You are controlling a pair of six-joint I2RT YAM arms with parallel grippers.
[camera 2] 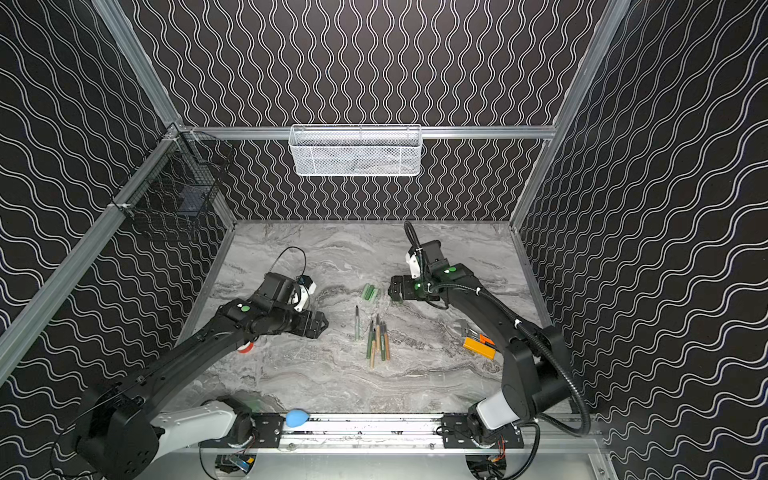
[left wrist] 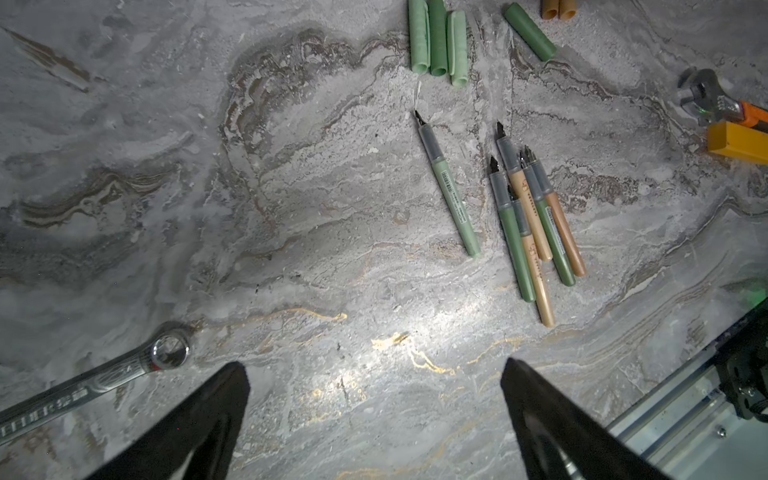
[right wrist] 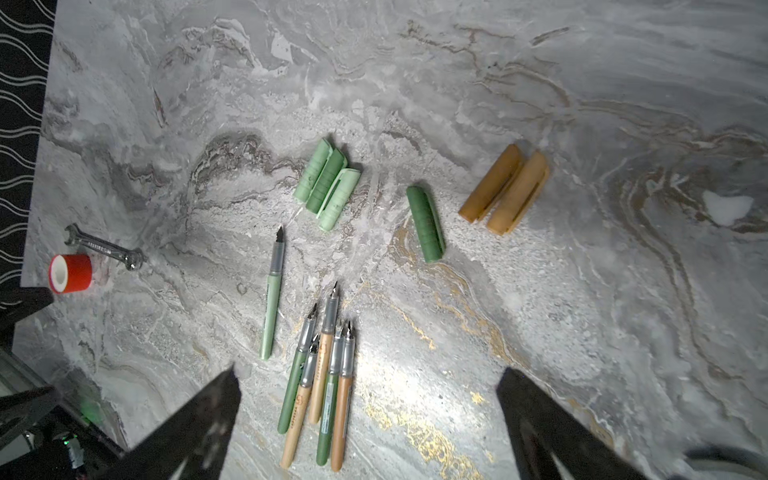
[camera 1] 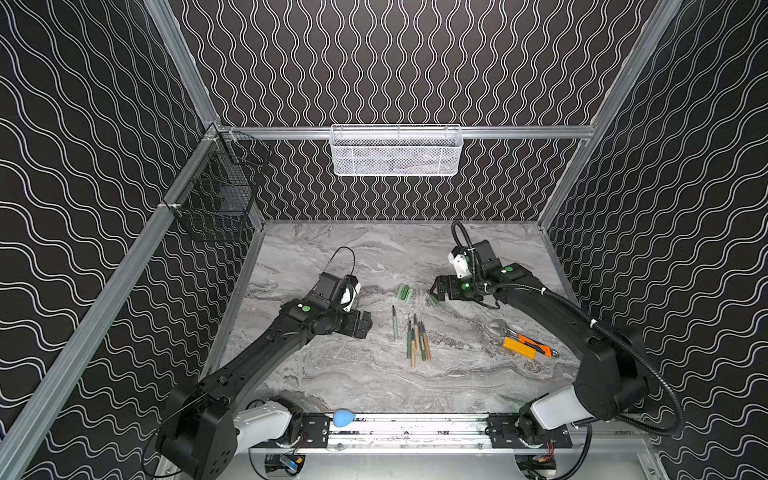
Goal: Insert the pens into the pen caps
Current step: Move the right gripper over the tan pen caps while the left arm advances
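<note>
Overhead, my left arm point(camera 1: 257, 353) and right arm point(camera 1: 561, 316) hang low above the surface point(camera 1: 353, 386), jaws spread wide and empty on both. None of the six pens point(camera 2: 376, 338) is capped yet. A lone pen point(camera 1: 395, 323), pale green, lies on the left arm's side of a bundle point(camera 1: 417, 338) of five green and tan pens. All six run near-to-far, nibs toward the far edge. Beyond the nibs lie the caps point(camera 2: 369, 292): three pale green caps point(camera 1: 405, 292) packed side by side, then, toward the right arm, a dark green cap point(right wrist: 426, 224) and two tan caps point(right wrist: 505, 189) touching each other.

The left jaws sit near the lone pen with bare surface between. The right jaws hover by the bundle, farther from the dark green and tan caps. In the left wrist view the lone pen lies ahead of the fingers point(left wrist: 199, 424), its barrel roughly square to the line between them. I judge the left arm nearer for that pen and the right for a cap: a reach forward and down, closing across the barrel. The bundle, barrels touching and overlapping, looks harder to pick cleanly. Wrench point(left wrist: 104, 378), tape point(right wrist: 70, 274) and knife point(camera 1: 519, 348) lie well apart from the pens.
</note>
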